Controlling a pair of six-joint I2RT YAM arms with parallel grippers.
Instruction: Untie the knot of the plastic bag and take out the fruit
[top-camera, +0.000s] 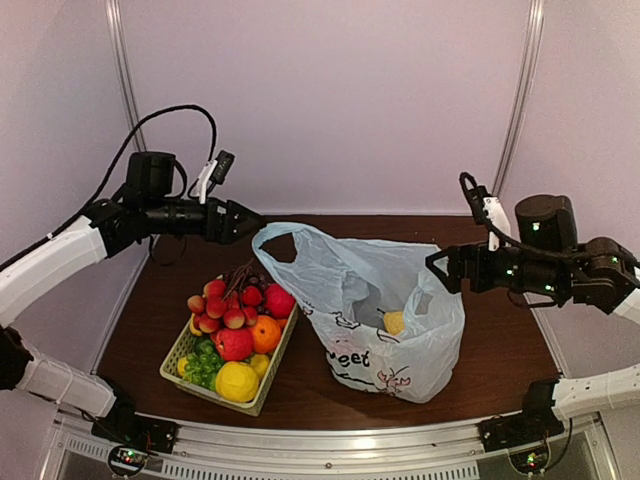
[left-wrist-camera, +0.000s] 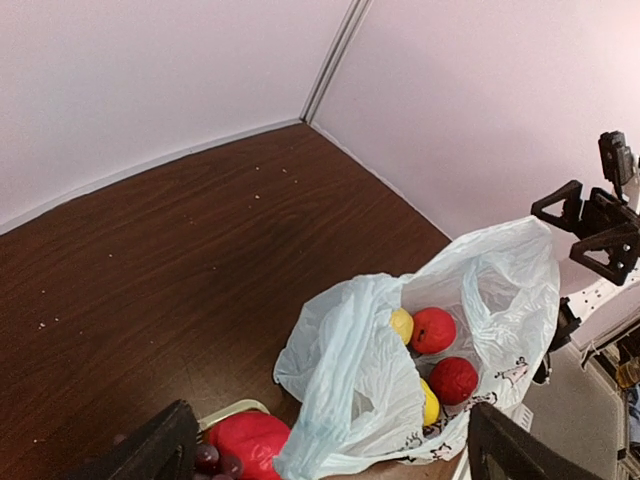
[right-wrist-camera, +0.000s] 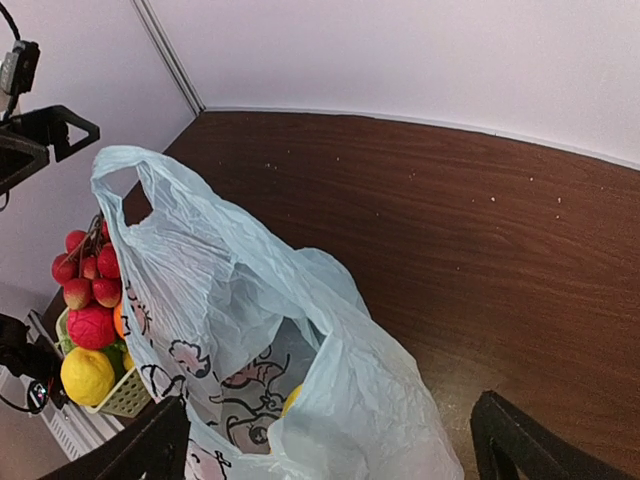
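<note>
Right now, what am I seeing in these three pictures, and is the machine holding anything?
Two robot arms stand at a brown table. One picture looks down from above and behind them; the other two come from a camera on each wrist, that arm's own dark fingers showing at the bottom. On the table: a pale blue plastic bag, mouth open, with red and yellow fruit inside, beside a basket of more fruit. The left gripper and right gripper hang open either side of the bag, holding nothing.

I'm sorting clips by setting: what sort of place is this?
Likely a robot test booth: plain pale wall panels box in a dark wood-grain table, with black-and-white robot arms mounted at its near edge.
</note>
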